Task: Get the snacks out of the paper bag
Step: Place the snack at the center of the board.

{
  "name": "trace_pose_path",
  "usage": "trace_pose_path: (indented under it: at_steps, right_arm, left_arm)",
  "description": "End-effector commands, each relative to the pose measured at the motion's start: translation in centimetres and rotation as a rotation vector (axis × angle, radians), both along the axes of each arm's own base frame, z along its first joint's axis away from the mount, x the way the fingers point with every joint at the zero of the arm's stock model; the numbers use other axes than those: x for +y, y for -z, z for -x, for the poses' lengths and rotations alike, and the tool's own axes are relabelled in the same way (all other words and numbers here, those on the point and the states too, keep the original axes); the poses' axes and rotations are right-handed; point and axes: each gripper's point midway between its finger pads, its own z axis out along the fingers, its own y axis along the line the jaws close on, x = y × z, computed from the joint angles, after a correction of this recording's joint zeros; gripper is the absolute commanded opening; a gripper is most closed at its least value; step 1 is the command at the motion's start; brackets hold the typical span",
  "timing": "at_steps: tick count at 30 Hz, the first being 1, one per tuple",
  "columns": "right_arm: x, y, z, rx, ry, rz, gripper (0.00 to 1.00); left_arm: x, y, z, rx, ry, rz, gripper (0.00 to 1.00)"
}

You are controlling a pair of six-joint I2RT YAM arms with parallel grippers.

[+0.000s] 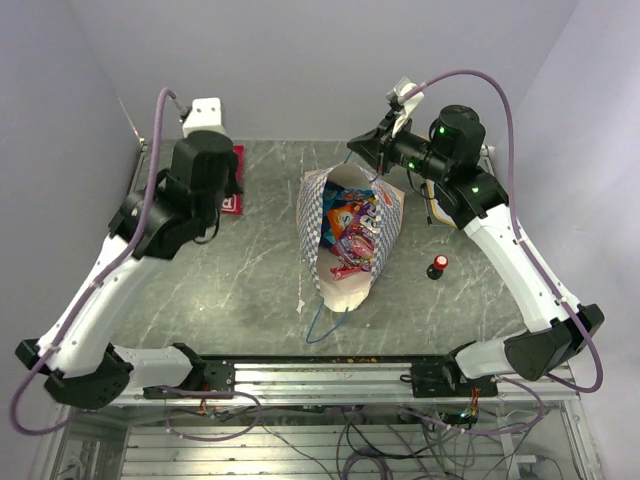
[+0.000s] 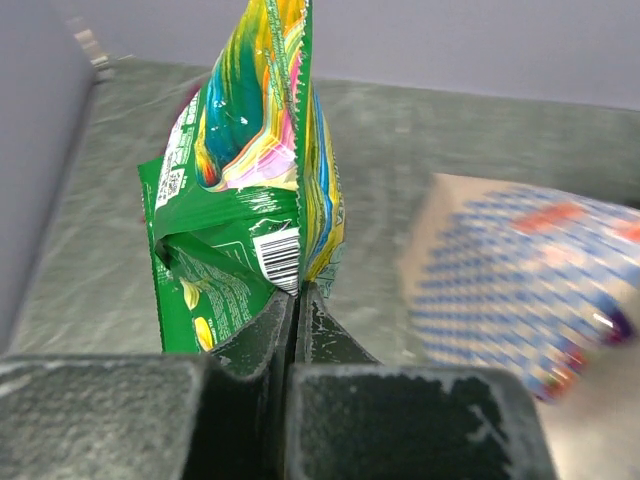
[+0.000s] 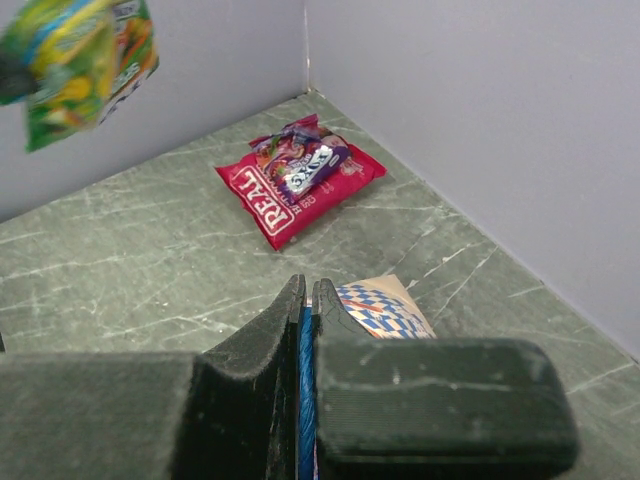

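The paper bag lies in the middle of the table, its mouth open upward, with pink-purple and blue snacks inside. My right gripper is at the bag's far rim, shut on its blue cord handle; a checkered corner of the bag shows beside the gripper. My left gripper is shut on a green, multicoloured packet and holds it above the table, left of the bag. The red "REAL" packet lies at the back left with a pink-purple candy bag on it.
A small red-and-black knob stands right of the bag. The bag's other blue cord trails on the table near the front edge. A white block sits on my left arm's wrist. Grey walls close the table's sides and back.
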Motion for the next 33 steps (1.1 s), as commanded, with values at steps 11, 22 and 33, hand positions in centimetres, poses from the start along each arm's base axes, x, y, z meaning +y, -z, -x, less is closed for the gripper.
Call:
trace_pose_path:
  at_steps: [11,22,33]
  right_arm:
    - [-0.4,-4.0,1.3,-0.076,-0.022,-0.066,0.0]
    - [-2.2,-4.4,2.1,-0.08,0.055,-0.055,0.0]
    - [-3.1,-5.2,2.5,-0.083,0.094,-0.056,0.0]
  left_arm:
    - [10.4,10.6,-18.0,0.154,-0.352,-0.297,0.07]
    - [12.1,20.8,-26.0,0.302,-0.382,-0.467,0.07]
    - [8.5,32.6,-28.9,0.52,-0.154,-0.215,0.07]
